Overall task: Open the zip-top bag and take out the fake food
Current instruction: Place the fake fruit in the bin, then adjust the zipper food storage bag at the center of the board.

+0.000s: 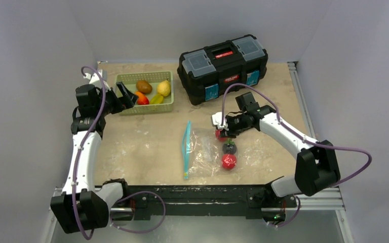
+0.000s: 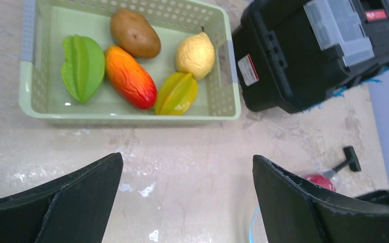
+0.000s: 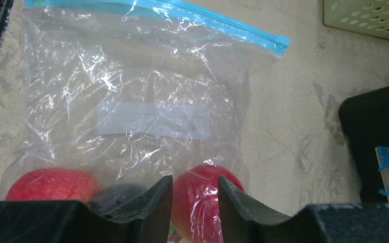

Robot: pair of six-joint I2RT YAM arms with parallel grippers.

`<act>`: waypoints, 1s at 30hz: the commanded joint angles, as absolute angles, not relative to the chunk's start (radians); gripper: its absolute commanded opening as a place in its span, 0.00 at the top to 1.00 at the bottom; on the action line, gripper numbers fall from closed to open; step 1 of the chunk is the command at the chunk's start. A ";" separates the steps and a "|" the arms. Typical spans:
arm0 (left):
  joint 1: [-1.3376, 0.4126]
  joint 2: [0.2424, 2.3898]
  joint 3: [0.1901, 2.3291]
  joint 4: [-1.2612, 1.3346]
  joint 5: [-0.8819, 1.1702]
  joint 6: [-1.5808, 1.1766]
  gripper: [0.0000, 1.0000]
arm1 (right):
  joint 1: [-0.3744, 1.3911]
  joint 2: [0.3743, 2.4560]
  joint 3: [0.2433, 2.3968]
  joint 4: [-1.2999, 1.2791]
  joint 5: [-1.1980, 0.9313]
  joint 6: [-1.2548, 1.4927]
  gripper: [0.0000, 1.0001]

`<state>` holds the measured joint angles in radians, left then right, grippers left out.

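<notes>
Left claw (image 2: pixel 186 161) is spread wide by the basket (image 2: pixel 131 120); right claw (image 3: pixel 195 181) is narrowly parted at the bag (image 3: pixel 147 101), grip unclear.

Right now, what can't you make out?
- Right wrist: whether the right gripper pinches the zip-top bag or the red fruit; its fingers cover the contact.
- Top, right wrist: whether the zip strip is sealed; too fine.
- Right wrist: the dark item; a finger and crinkled plastic hide it.
</notes>
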<state>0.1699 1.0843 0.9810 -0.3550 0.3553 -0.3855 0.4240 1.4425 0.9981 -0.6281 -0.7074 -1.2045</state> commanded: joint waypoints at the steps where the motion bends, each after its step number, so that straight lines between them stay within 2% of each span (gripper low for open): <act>1: 0.176 1.012 0.903 -0.316 0.470 -0.403 0.00 | 0.402 1.382 0.977 -0.627 -0.756 -1.189 0.62; 8: 0.157 0.909 0.849 -0.358 0.499 -0.358 0.00 | 0.370 1.362 0.992 -0.658 -0.763 -1.174 0.58; 16: 0.010 0.865 0.877 -0.476 0.419 -0.229 0.00 | 0.337 1.318 0.990 -0.677 -0.770 -1.163 0.57; 23: -0.033 0.829 0.852 -0.447 0.489 -0.249 0.00 | 0.327 1.210 0.909 -0.644 -0.736 -1.094 0.55; 30: -0.037 0.841 0.851 -0.436 0.545 -0.274 0.00 | 0.214 1.124 0.822 -0.590 -0.812 -1.061 0.52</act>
